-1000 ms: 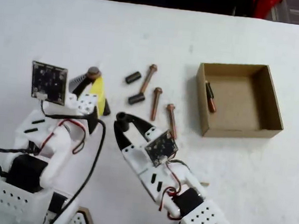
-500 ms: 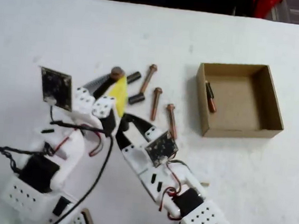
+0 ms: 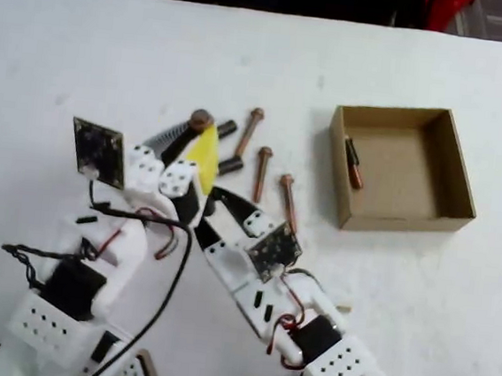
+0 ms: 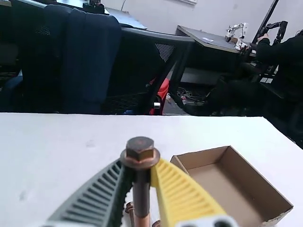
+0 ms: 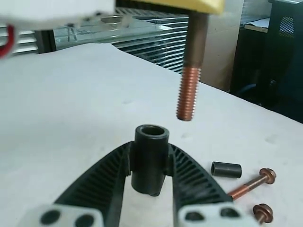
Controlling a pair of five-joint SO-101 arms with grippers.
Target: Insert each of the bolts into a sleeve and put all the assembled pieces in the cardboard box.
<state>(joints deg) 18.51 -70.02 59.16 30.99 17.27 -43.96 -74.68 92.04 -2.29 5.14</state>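
From above, we see the left gripper clamped on a copper bolt, head up between its grey and yellow fingers. A second ago it stood well off to the left, and it has since swung across until it hangs over the tip of the right gripper, which has hardly shifted. Two loose sleeves and three loose bolts lie just beyond on the white table, where they lay before. The cardboard box to the right holds one assembled piece. In the left wrist view, the fingers pinch the shank just under the hexagonal head, the bolt stands upright, and the box sits farther off. In the right wrist view, the right gripper grips a black sleeve, held upright with its bore facing up. The bolt's threaded end hangs above the sleeve, near the opening but a little to one side, not yet inside and not touching.
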